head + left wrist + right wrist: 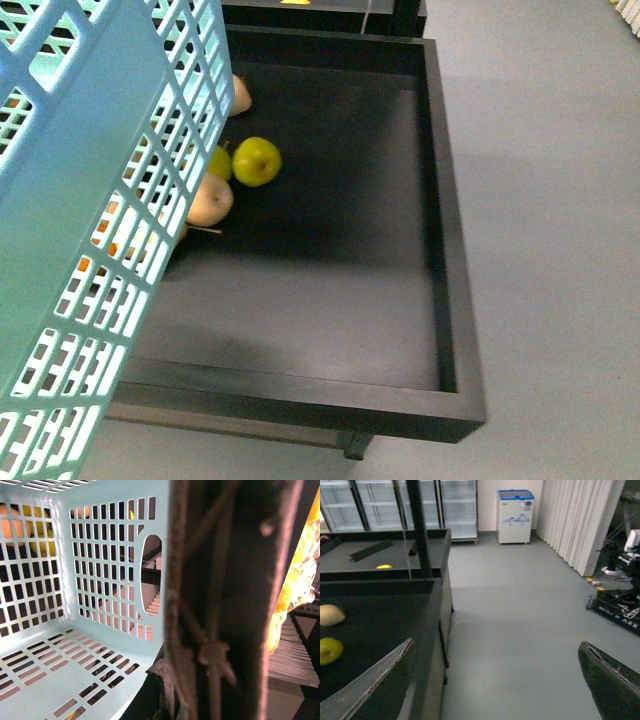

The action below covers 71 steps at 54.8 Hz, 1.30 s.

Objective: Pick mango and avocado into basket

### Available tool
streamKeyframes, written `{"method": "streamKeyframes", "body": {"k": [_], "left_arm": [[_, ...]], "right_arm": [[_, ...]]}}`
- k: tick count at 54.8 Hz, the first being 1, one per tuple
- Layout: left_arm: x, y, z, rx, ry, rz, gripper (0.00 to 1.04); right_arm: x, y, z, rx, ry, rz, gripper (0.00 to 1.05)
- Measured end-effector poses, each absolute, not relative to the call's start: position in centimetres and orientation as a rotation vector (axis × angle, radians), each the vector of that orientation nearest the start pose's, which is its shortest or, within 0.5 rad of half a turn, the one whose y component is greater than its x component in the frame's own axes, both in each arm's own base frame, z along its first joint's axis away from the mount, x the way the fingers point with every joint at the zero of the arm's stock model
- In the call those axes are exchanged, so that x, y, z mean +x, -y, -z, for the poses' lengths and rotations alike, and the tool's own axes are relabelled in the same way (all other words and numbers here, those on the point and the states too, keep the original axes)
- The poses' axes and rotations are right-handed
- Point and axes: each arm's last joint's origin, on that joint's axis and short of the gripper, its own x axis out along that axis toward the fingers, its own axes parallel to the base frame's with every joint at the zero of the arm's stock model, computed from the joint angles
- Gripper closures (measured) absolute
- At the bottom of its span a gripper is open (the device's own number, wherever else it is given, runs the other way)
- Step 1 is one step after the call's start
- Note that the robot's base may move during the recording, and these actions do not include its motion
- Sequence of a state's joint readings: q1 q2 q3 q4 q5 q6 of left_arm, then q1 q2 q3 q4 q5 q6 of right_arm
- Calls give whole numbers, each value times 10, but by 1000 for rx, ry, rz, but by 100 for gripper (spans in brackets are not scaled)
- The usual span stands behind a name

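Observation:
The pale turquoise basket (90, 200) hangs tilted at the left of the front view and hides that side of the black table. My left gripper (167, 680) is shut on the basket (110, 645) at its wall edge, and one dark finger (225, 600) fills the middle of the left wrist view. The basket's slotted base shows nothing lying in it. Orange and yellow fruit (20, 530) shows blurred through its slots; I cannot tell whether it is the mango. No avocado shows. My right gripper (496, 647) is open over grey floor beside the table's edge, holding nothing.
The black rimmed table (445, 260) holds a yellow-green apple (256, 160), a second one half hidden behind the basket (220, 162) and two tan pears (210, 200). A small yellow object (384, 566) lies on a further counter. Grey floor (550, 200) lies to the right.

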<state>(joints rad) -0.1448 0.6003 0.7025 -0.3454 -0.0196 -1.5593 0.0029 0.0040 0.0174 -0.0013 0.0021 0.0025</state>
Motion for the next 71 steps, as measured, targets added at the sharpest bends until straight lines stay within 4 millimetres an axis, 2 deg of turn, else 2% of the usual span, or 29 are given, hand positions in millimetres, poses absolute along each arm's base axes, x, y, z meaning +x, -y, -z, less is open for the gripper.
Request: {"method": "streamKeyframes", "body": {"k": [71], "left_arm": [[132, 19, -314, -1530, -286, -88, 101]], "right_arm": [[97, 0, -169, 3, 12, -2, 9]]}}
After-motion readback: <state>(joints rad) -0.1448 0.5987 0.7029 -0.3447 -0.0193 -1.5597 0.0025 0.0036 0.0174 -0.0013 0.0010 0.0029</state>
